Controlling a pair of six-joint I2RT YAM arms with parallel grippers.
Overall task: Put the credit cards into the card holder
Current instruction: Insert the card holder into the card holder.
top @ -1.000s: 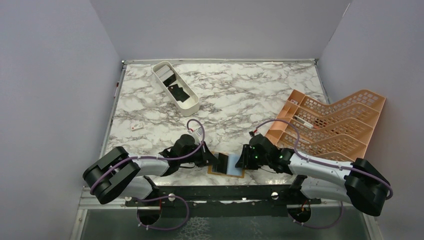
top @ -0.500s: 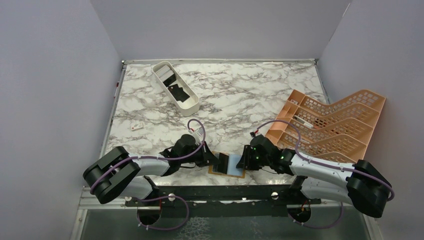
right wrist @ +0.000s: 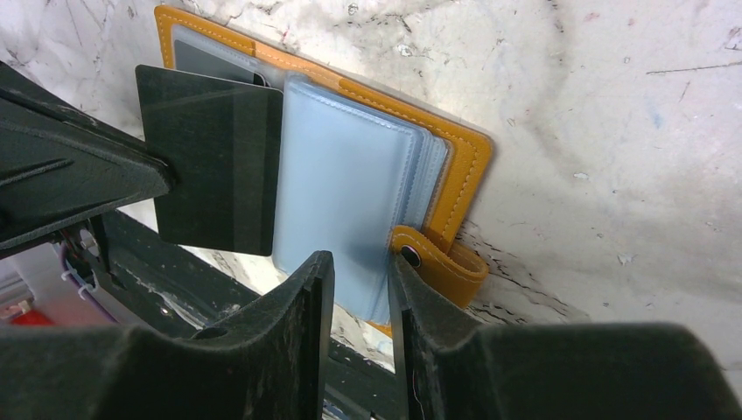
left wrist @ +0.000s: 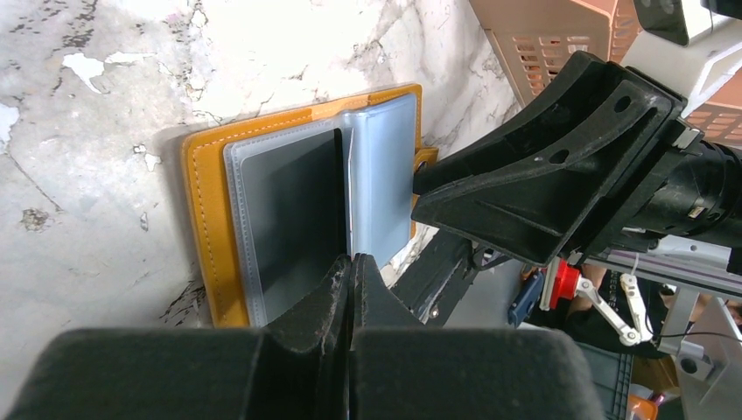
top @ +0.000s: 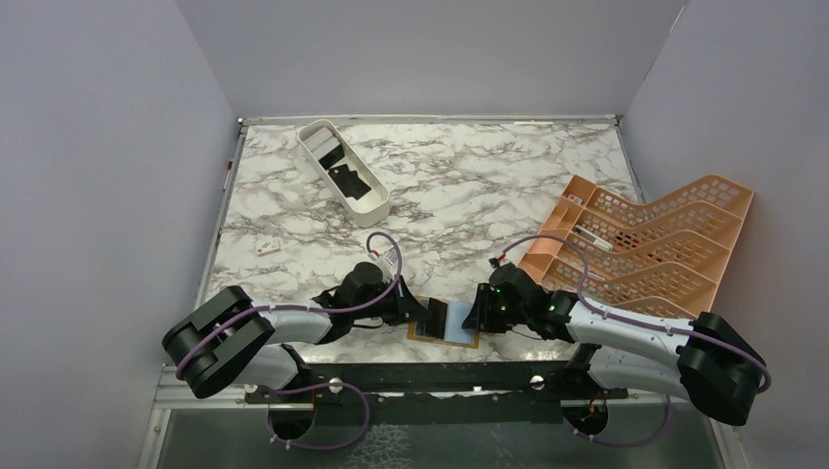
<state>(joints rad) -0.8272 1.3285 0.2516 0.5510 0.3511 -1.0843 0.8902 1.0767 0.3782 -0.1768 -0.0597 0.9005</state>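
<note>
**Top view.** The card holder (top: 455,330) lies open on the surface at its near edge, between the two arms. Both arms are stretched low and inward with their forearms nearly flat, and each wrist turns in toward the card holder from its own side. The left gripper (top: 418,315) is at the card holder's left edge, shut on a black card (top: 436,317) that it holds over the left panel. The right gripper (top: 477,309) is at the card holder's right edge. More credit cards (top: 350,181) lie in a white tray (top: 383,207), well beyond the card holder to the far left.

**Left wrist view.** The fingers are pressed together on the card's near end. I see the card edge-on, standing over the fold between the grey left pocket and the stack of pale-blue sleeves (left wrist: 381,166).

**Right wrist view.** The jaws stand apart, straddling the near edge of the sleeves, with the snap tab (right wrist: 437,262) just beside them. I cannot tell whether the fingertips press the sleeves down.

**Risks, my judgement.**
- The card's leading edge could miss the pocket mouth and skid across the plastic.
- The thin card could pivot in the pinch if it meets resistance.
- The sleeves could flop back over the pocket if the right gripper lifts.
- A sideways push could slide the card holder across the smooth surface.
- The two grippers are close together, so a small overshoot could knock them into each other.
</note>
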